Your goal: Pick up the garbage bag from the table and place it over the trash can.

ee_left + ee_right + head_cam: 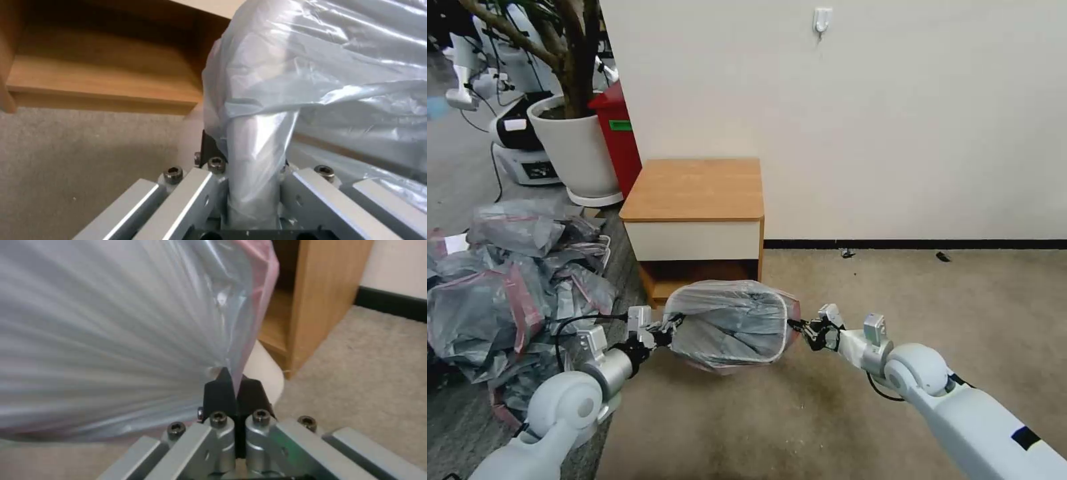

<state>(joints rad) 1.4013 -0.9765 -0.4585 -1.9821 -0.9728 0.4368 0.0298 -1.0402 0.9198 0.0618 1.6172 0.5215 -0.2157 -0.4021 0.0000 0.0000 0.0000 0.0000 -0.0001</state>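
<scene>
Both arms reach in from the near edge: the left gripper clamps the trash can's left rim with the garbage bag's film draped over it, and the right gripper has its black fingertips closed on the pink-banded rim at the right. Bag mouth is stretched open between them and sits over the trash can, whose cream wall shows just below the film, on the carpet immediately in front of the table. Table top is bare. Risk, as judged: the film is taut between the can's left rim and one small pinch point, so further outward pull could tear it or slip a grip, and uneven release could let one side ride off the rim.
</scene>
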